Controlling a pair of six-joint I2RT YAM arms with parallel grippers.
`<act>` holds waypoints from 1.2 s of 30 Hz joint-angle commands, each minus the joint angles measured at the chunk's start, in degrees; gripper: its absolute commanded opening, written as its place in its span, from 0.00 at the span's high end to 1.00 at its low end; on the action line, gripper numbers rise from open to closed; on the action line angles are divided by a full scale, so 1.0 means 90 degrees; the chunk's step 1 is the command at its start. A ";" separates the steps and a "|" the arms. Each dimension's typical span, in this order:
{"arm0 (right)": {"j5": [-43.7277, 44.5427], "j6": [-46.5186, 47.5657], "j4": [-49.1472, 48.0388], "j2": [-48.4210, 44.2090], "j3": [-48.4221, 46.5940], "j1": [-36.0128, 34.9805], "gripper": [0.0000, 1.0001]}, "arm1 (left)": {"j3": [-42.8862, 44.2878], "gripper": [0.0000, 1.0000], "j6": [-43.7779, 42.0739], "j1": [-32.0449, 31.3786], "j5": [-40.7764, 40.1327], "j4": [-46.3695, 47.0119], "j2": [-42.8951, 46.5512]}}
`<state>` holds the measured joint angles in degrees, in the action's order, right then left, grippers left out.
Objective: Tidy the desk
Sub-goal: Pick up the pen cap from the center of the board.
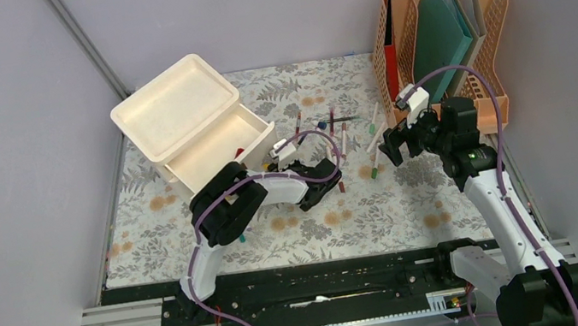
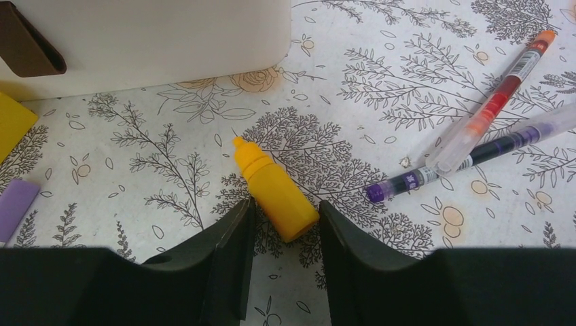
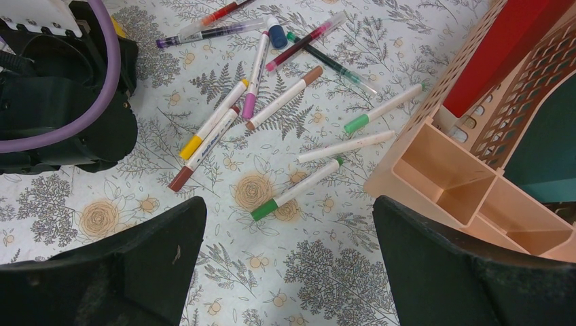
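Here, just past the arms' bases, the tabletop [image 1: 149, 236] begins and runs back to the grey walls, under everything. I judge it a fixed, stiff slab, but its printed cloth is soft and could ruck if something is dragged across it.

Low over the cloth, the left jaws stand partly apart on either side of a small yellow dropper-like bottle [image 2: 275, 193]. It lies flat, its wide end between them and its nozzle pointing away. A gap shows on one side, so it is not yet clamped. It looks light, hard and smooth, and likely to skid; the broad body is the place to pinch, not the tapered tip.

Just beyond lie a purple pen [image 2: 414, 180] and an orange-red pen [image 2: 502, 95], touching; their barrels carry print too small to read.

The right jaws hang wide apart, holding nothing, above loose markers [image 3: 299, 189]. These thin, round plastic sticks would probably roll and are best taken across mid-barrel.

Farther back stand a white drawer box [image 1: 173, 107], its drawer open, and an orange file rack [image 1: 500, 19] with folders. No brand is legible anywhere.
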<state>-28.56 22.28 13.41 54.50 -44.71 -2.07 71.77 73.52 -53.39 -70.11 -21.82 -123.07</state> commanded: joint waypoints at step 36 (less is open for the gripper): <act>-0.0094 0.0073 -0.0211 -0.0077 0.0026 0.0068 0.00 | -0.0962 1.00 -0.1573 -0.1871 0.0984 0.0827 0.1432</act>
<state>-28.56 22.28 13.41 54.94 -44.71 -1.80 66.39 67.79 -70.08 -66.57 -21.08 -117.58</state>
